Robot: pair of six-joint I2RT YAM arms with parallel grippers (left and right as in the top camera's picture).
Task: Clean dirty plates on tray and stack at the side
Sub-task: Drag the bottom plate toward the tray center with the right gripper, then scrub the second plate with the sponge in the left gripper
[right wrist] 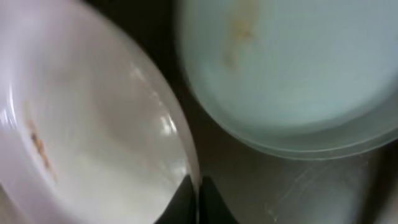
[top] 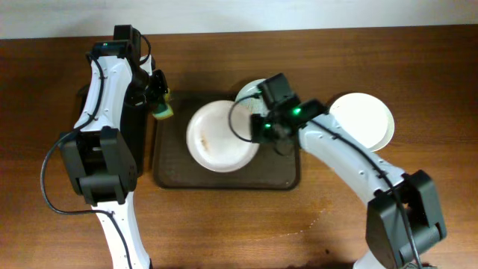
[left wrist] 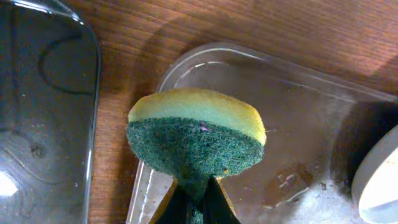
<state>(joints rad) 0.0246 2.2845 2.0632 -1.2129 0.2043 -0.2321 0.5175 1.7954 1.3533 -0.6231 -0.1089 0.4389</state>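
Observation:
A white plate [top: 216, 136] with brown smears lies tilted over the brown tray [top: 224, 179]. My right gripper [top: 258, 128] is shut on its right rim; the right wrist view shows the rim [right wrist: 186, 155] pinched between the fingers [right wrist: 198, 199]. A second plate [top: 249, 92] with a brown smear lies on the tray behind it and shows in the right wrist view [right wrist: 292, 68]. A third plate [top: 364, 119] sits on the table right of the tray. My left gripper [top: 158, 96] is shut on a yellow-green sponge [left wrist: 196, 134] over the tray's left rim [left wrist: 186, 59].
A narrower black tray [top: 128, 119] lies left of the brown tray, under the left arm; it shows in the left wrist view [left wrist: 43, 112]. The brown wooden table [top: 224, 224] extends to the front. The right arm crosses the tray's right side.

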